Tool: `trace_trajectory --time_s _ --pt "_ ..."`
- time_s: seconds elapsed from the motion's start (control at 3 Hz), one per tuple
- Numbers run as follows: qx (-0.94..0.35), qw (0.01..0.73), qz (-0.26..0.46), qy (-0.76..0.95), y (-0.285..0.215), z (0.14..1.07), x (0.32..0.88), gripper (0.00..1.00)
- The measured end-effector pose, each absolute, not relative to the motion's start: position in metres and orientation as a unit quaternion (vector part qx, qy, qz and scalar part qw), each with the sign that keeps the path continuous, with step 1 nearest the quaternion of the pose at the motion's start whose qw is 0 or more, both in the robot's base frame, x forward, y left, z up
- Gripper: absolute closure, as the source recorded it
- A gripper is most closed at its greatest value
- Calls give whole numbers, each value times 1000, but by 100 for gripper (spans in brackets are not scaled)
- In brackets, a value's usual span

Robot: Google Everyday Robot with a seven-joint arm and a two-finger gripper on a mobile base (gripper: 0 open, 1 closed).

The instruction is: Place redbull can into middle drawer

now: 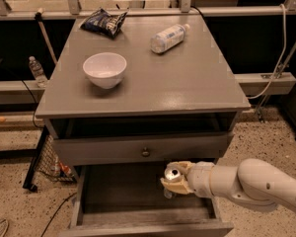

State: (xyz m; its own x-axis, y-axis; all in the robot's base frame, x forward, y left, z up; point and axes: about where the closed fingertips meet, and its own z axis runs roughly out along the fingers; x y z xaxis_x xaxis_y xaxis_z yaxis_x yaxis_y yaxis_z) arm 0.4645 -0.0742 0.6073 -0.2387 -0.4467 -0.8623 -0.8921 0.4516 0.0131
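Observation:
The redbull can [171, 174] shows its shiny pull-tab top and stands upright in my gripper [174, 180]. The gripper is shut on the can and holds it over the right middle of the open middle drawer [123, 196], a grey box with a plank floor, pulled out below the drawer front with a round knob [145, 152]. The middle of the can is hidden by the cream fingers [180, 186]. I cannot tell whether the can touches the drawer floor. My white arm [251, 184] reaches in from the right.
On the grey cabinet top [197, 83] are a white bowl [104, 69], a dark snack bag [103, 21] and a clear plastic bottle [168, 37] lying on its side. A wire basket [52, 164] and a bottle [37, 70] stand at the left.

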Motion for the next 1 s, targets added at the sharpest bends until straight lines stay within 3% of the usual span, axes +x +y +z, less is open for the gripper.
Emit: trace_trajectory --time_s 0.67,1.0 --pt "-422 411 265 764 -81 506 484 100" --pt "-419 409 266 766 -81 498 485 100"
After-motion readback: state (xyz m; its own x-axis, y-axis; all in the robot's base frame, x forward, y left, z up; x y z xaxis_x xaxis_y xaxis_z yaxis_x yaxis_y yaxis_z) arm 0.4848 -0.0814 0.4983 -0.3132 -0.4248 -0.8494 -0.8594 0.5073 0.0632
